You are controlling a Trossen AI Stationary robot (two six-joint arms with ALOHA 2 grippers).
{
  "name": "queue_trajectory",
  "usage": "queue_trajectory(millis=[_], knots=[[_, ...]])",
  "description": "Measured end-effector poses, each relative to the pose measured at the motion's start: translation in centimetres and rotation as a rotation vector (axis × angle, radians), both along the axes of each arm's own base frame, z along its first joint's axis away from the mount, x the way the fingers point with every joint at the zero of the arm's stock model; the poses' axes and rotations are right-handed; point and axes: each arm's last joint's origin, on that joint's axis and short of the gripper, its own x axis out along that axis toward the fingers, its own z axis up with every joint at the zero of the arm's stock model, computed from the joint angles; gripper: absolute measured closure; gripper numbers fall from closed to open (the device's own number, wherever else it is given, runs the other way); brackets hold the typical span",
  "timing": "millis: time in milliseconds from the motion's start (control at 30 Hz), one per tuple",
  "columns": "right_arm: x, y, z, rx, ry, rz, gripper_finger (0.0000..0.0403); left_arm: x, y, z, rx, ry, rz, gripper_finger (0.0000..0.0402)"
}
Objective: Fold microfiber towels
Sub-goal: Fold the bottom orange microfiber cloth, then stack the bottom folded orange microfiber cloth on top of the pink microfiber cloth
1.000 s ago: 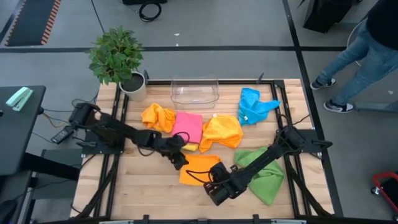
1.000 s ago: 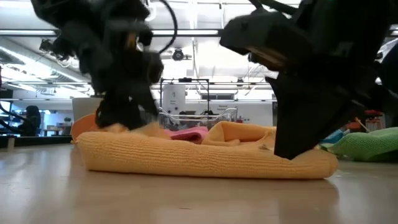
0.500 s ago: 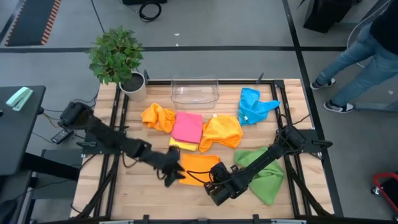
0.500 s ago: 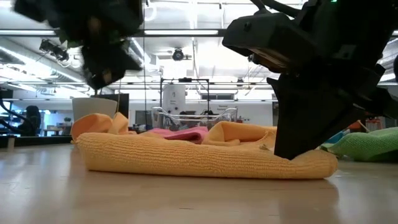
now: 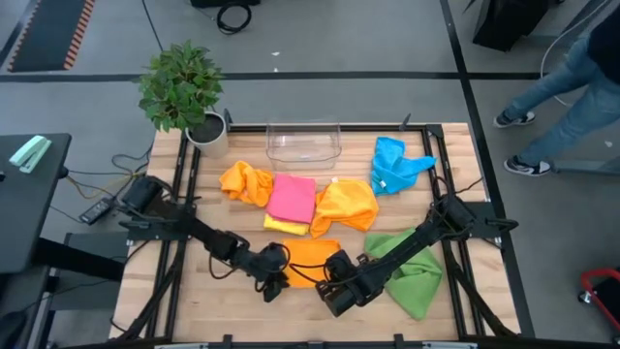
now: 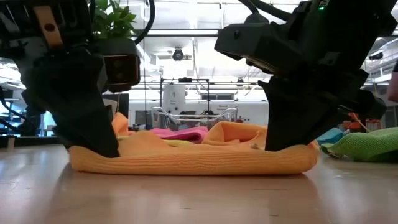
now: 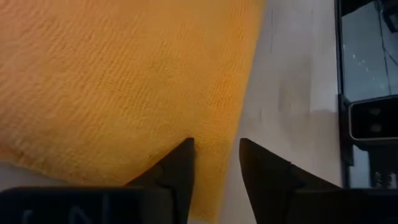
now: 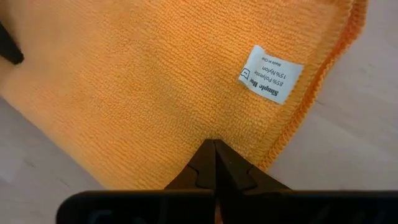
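Both grippers sit on the flat orange towel (image 5: pixel 308 256) at the table's (image 5: pixel 223 301) near edge. Left gripper (image 7: pixel 216 155) straddles the towel's edge with fingers partly apart, the cloth between them. Right gripper (image 8: pixel 214 152) is pinched closed on the opposite corner, beside a white label (image 8: pixel 271 73). Other towels lie behind.

Tag on orange towel (image 8: pixel 186 87), right of centre in the right wrist view: a white sewn label (image 8: pixel 271 74) is seen near the hem.
Printed text: "85% Polyester" and "15% Nylon" are read; the top line is too small to be read reliably.
Other views: no legible text is found.
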Motion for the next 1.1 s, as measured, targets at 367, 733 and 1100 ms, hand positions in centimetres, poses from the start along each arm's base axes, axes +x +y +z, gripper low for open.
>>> queue_trajectory(millis=[367,733,1100], knots=[[0.0,0.1,1.4,0.011,0.003,0.059,0.0399,-0.4,-0.5,1.4,-0.063,-0.036,-0.088,0.0303],[-2.7,-1.3,11.6,0.005,-0.161,0.154,0.0399,0.4,2.7,8.2,-0.197,-0.277,-0.136,0.0295],[-5.8,-1.7,15.9,-0.082,-0.217,0.245,0.0399,1.3,6.9,6.7,-0.027,-0.184,-0.063,0.0290]])
